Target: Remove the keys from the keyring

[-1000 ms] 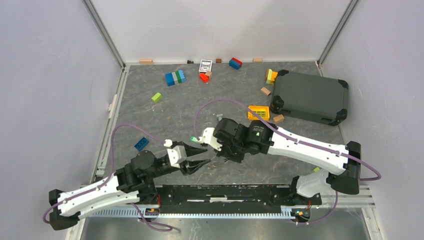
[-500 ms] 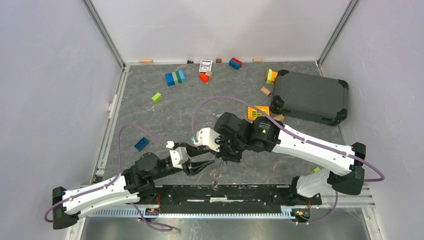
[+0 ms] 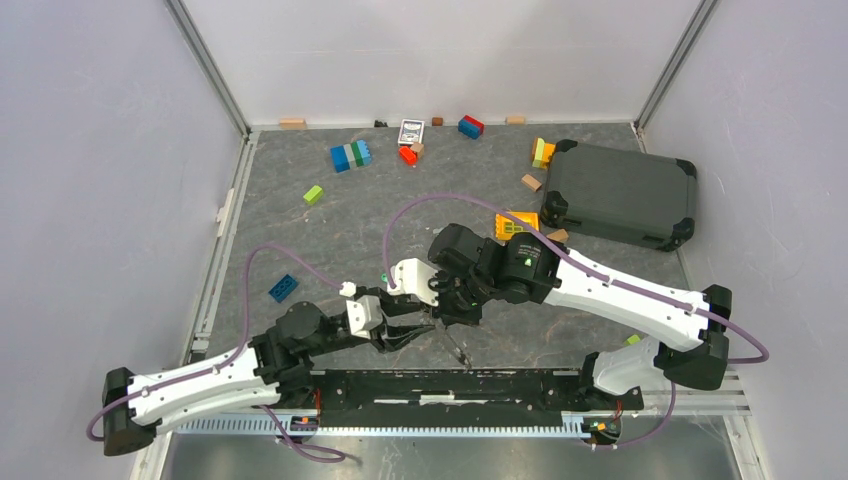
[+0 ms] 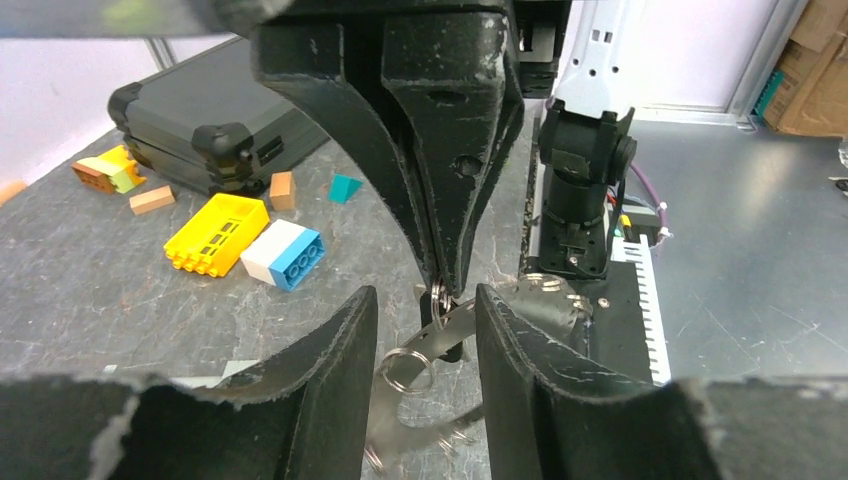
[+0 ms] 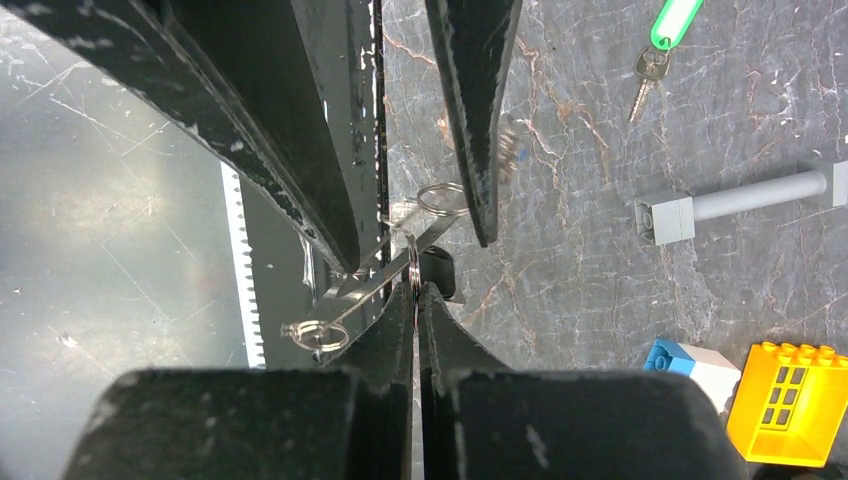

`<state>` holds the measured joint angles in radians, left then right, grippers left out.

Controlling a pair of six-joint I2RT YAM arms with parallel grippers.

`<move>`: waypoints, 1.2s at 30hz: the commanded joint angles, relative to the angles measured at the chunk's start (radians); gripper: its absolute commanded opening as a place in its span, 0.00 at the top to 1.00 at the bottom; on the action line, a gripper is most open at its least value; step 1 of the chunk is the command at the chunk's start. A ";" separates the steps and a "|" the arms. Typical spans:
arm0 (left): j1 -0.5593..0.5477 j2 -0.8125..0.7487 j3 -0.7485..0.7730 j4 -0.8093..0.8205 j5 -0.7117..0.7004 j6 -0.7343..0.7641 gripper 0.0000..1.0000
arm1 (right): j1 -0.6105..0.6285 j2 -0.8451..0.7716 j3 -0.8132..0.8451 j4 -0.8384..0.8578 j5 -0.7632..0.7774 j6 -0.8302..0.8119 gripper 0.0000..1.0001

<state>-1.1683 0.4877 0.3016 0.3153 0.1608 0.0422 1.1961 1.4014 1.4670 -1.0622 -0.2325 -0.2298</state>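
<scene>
White arms [image 3: 190,388], black joints [image 3: 300,325], purple cables [image 3: 430,198]

Thin silver keyring [image 5: 411,265] aloft, silver keys [image 4: 396,422] dangling; green-headed key [image 5: 660,38] lying flat, apart.

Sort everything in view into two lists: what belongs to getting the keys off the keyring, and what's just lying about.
Job: keyring, pinched by the right gripper; silver keys hanging with it; left gripper, open around them; green-tagged key on the table.
Lying about: yellow grid block; blue-and-white brick; grey bar; black case; loose bricks at the back.
</scene>
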 commanded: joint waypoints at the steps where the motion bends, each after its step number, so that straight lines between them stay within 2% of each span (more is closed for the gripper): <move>1: -0.002 0.040 0.051 0.047 0.055 -0.033 0.54 | 0.005 -0.042 0.026 0.044 -0.024 -0.014 1.00; 13: -0.001 0.092 0.076 0.043 0.074 -0.032 0.74 | 0.005 -0.046 0.027 0.055 -0.033 -0.017 1.00; 19: -0.001 0.114 0.087 0.036 0.090 -0.034 0.78 | 0.005 -0.053 0.024 0.058 -0.033 -0.019 1.00; 26: -0.001 0.141 0.113 0.008 0.117 -0.027 0.97 | 0.005 -0.057 0.020 0.061 -0.031 -0.019 1.00; 29: -0.001 0.138 0.113 0.008 0.138 -0.024 0.98 | 0.004 -0.059 0.017 0.064 -0.024 -0.020 1.00; 36: -0.001 0.086 0.073 0.054 0.118 -0.034 0.98 | 0.005 -0.140 -0.046 0.158 0.038 -0.014 0.73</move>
<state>-1.1671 0.6140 0.3714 0.3004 0.2504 0.0322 1.1976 1.3506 1.4418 -1.0256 -0.2264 -0.2417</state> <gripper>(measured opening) 0.043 0.227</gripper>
